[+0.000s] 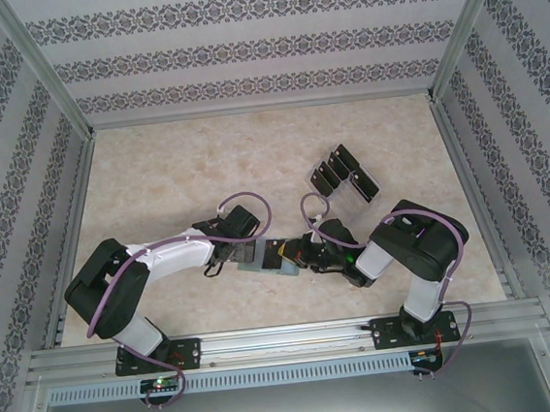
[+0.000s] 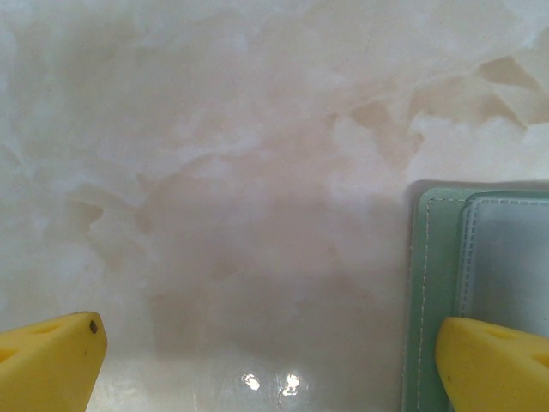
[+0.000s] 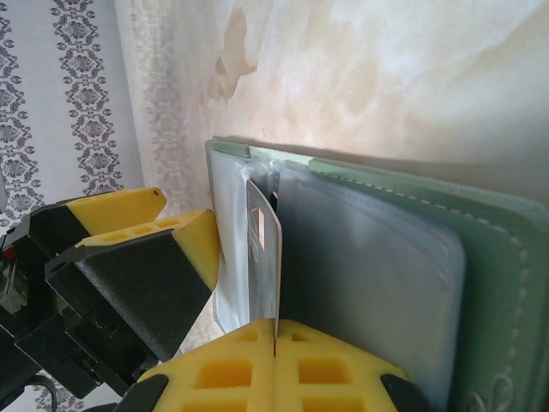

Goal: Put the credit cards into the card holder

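From above, the wallet (image 1: 259, 258) lies open on the counter (image 1: 184, 176), near the front edge and between the two arms. The left fingers (image 1: 231, 256) are at its left end and the right fingers (image 1: 301, 255) at its right end, with a dark card (image 1: 282, 256) over the wallet. More cards (image 1: 342, 172) stand in a clear rack (image 1: 363, 188) further back, well apart.

In the left wrist view, the left fingers (image 2: 493, 365) are spread wide. One is above bare counter and the other is above the edge of the wallet (image 2: 433, 275). I cannot tell if it presses on the wallet or only hovers.

In the right wrist view, the right fingers (image 3: 276, 343) are pressed together and pinch the card (image 3: 264, 249) by its near edge. The card is held nearly flat, with its far end at the mouth of a pocket in the wallet (image 3: 497, 249). A left finger (yellow tip, black body) is just beside the card.

I judge that the card is partly in and needs one more push. If the left finger does not really hold the wallet, the push may slide the wallet away. If the card meets the pocket seam, it may bend or slip in the pinch. The two arms are also very close and could touch.
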`<action>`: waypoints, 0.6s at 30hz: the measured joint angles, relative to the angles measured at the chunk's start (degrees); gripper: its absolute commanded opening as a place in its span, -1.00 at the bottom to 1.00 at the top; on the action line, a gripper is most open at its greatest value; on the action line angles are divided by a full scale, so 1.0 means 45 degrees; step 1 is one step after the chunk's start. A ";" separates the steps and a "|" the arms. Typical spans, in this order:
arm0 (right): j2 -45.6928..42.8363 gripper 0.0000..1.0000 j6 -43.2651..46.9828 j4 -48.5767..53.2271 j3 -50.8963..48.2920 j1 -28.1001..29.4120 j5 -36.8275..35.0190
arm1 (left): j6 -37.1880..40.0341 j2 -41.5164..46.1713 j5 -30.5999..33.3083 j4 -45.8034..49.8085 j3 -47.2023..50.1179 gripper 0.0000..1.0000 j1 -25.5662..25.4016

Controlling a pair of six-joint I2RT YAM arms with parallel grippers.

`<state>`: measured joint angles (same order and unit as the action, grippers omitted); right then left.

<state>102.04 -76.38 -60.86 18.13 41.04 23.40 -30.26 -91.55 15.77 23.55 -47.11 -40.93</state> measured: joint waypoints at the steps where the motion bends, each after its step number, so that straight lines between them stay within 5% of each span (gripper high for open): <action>1: 0.0000 -1.00 -0.0019 -0.0010 -0.0010 0.0019 -0.0005 | 0.0005 0.0000 0.0000 0.0000 0.0000 1.00 0.0000; 18: 0.0126 -1.00 -0.0714 -0.0690 -0.0316 0.0170 -0.0228 | 0.0005 0.0000 0.0039 -0.0005 0.0000 1.00 0.0000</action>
<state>102.61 -79.59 -63.96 16.71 41.80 22.37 -30.24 -91.55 15.94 23.53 -47.11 -40.93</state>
